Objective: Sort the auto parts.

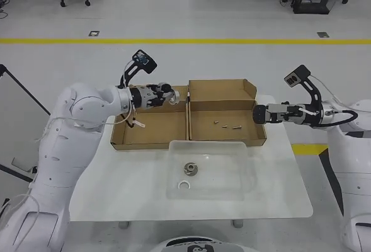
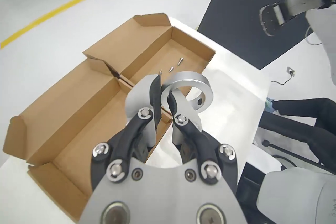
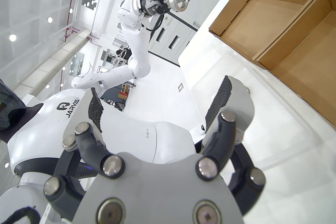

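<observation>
The left gripper (image 2: pixel 162 93) is gripping a ring (image 2: pixel 183 77) above the left box (image 1: pixel 148 129), screws (image 1: pixel 226 125) are lying beyond it in the right box (image 1: pixel 226 108), and the right gripper (image 3: pixel 160 89) is hovering, jaws apart, beside that box's outer edge.

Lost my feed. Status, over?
Left claw shut on ring, above boxes. Right claw open, by right box. Two parts in tray. No obstacle seen.
</observation>
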Tool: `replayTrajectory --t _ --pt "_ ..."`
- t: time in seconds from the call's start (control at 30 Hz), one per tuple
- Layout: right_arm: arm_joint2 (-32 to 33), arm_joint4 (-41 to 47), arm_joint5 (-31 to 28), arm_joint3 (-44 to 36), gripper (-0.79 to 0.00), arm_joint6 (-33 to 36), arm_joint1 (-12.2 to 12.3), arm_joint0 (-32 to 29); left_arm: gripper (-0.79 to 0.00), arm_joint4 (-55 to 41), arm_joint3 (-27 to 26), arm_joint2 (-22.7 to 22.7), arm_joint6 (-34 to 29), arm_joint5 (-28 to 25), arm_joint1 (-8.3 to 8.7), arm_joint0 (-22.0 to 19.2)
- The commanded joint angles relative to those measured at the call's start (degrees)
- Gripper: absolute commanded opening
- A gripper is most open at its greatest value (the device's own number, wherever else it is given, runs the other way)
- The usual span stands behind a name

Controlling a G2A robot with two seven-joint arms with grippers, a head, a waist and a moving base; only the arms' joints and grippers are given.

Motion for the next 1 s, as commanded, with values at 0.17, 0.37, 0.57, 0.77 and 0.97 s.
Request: replayTrajectory --t 0.17,0.37,0.57,0.77,0.97 --pt "0.0 0.0 0.0 0.0 0.0 0.0 0.0 0.0 -0.785 0.84 11.34 6.45 -3.1 0.16 -1.1 -6.84" --pt "0.0 0.0 0.0 0.0 0.0 0.0 0.0 0.0 -0.785 1.82 20.07 12.08 -3.38 -0.36 -2.52 -11.38" --pt "0.0 0.0 0.0 0.0 0.0 0.0 0.0 0.0 -0.785 1.4 28.33 18.13 -2.61 -1.47 -4.65 -15.38" --pt "0.0 0.0 0.0 0.0 0.0 0.0 0.0 0.0 -0.785 0.86 36.65 23.43 -1.46 -2.42 -7.17 -18.86" --pt "0.0 0.0 0.0 0.0 0.0 0.0 0.0 0.0 -0.785 0.57 44.2 27.92 -1.28 -3.29 -9.83 -21.82"
